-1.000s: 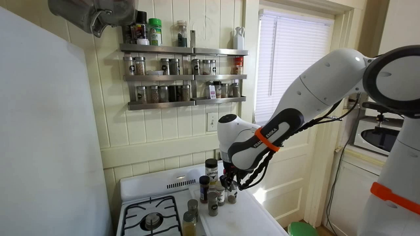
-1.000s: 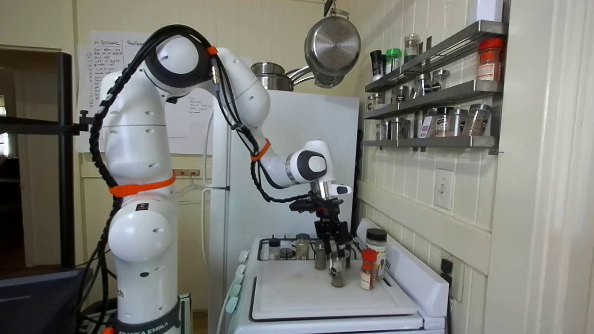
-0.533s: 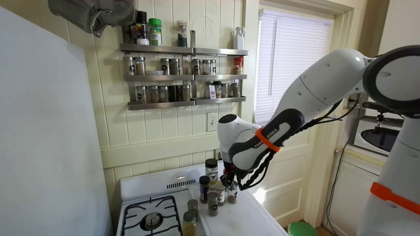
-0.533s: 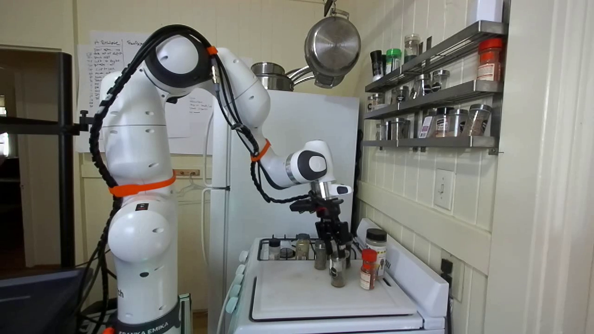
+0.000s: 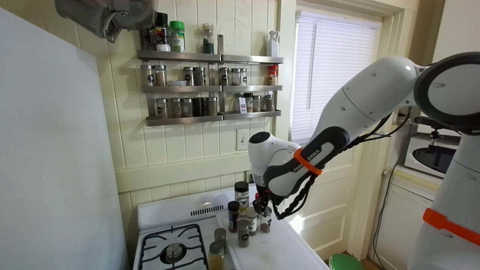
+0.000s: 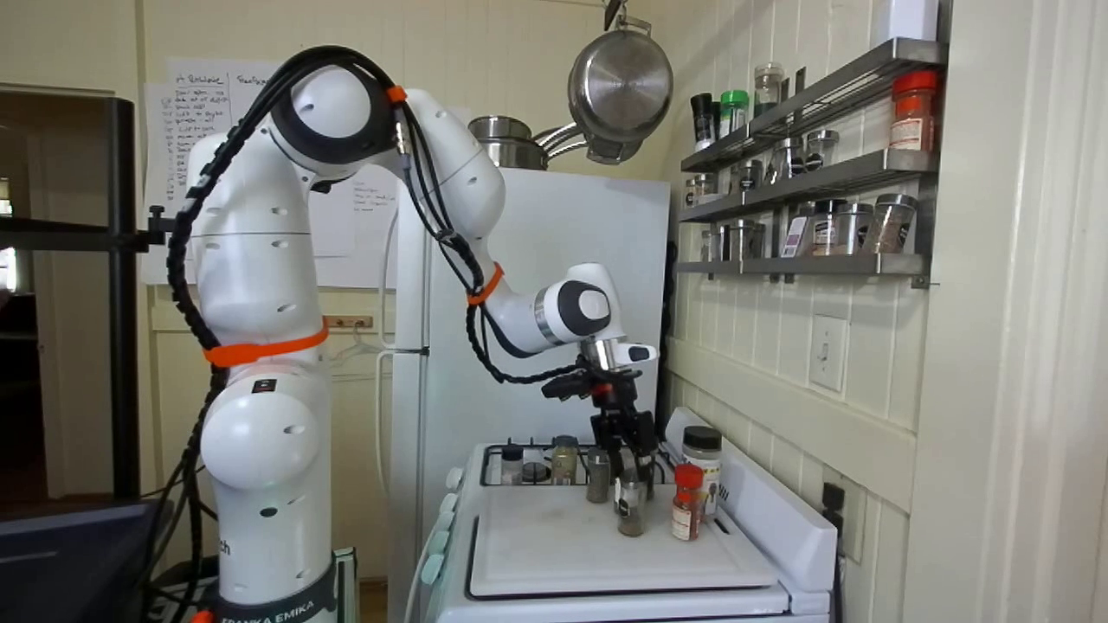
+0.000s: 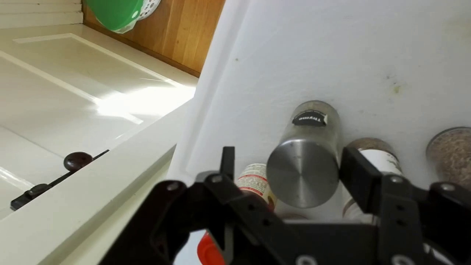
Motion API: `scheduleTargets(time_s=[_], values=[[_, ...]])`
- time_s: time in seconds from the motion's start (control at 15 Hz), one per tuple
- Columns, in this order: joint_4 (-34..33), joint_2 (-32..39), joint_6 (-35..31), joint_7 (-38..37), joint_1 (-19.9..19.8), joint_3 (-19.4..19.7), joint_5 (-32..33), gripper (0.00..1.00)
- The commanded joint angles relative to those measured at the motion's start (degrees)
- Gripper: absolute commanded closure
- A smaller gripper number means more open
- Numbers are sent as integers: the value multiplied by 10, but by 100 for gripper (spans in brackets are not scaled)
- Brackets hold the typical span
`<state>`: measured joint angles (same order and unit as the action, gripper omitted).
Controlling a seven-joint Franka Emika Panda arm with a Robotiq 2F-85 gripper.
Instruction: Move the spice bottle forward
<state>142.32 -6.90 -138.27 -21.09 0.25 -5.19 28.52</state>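
Wrist view, L to R: rnd green lid by brown wood floor; red-capped spice shaker w/ white label; black two-finger gripper, fingers spread partway, no hold on anything; btwn them, steel-lidded clear glass spice bottle marked "Thyme", upright on flat white stove cover, gap to one finger, other just beside (touching? can't tell); brown-filled clear glass jar far R.
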Motion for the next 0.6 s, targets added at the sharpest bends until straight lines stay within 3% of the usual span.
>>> scheduleTargets(time_s=[0.0,0.33,0.53], values=[[3,12,-30,-14,-5,2,24,27],[6,22,-80,-10,-7,9,25,32],[7,26,-93,-10,-7,12,27,40]])
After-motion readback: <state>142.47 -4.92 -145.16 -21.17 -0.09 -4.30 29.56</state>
